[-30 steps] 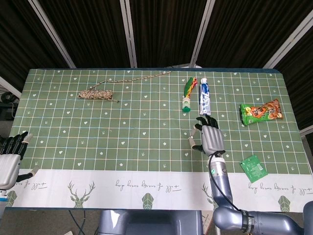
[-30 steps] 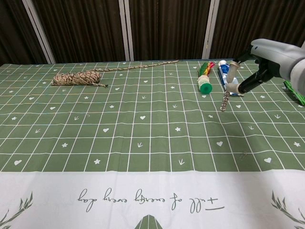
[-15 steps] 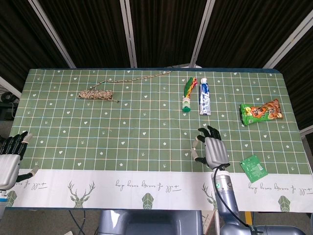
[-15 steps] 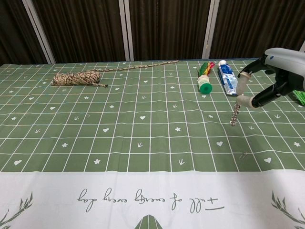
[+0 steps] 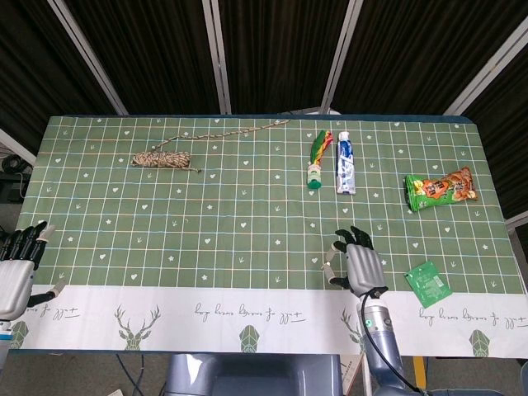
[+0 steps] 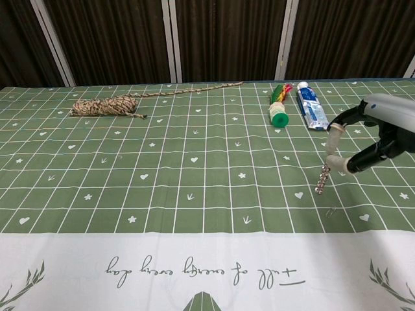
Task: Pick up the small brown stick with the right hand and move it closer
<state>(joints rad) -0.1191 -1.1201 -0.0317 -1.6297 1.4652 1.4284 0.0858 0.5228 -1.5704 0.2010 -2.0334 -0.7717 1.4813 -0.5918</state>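
Observation:
The small brown stick (image 6: 322, 180), knobbly and short, hangs tilted just above the green checked cloth, pinched between the fingertips of my right hand (image 6: 376, 139). In the head view the right hand (image 5: 359, 268) sits right of centre, close to the cloth's white near band, with the stick (image 5: 327, 266) showing at its left side. My left hand (image 5: 15, 268) rests off the table's near left corner, fingers apart and holding nothing; the chest view does not show it.
A bundle of twine (image 5: 162, 159) with a long loose tail lies far left. A green-capped tube (image 5: 317, 158) and a blue-white toothpaste tube (image 5: 345, 162) lie far of the right hand. An orange snack bag (image 5: 440, 189) and a green packet (image 5: 428, 283) lie right.
My right hand has carried the stick away from the tubes toward the near edge of the table. The left hand has stayed put.

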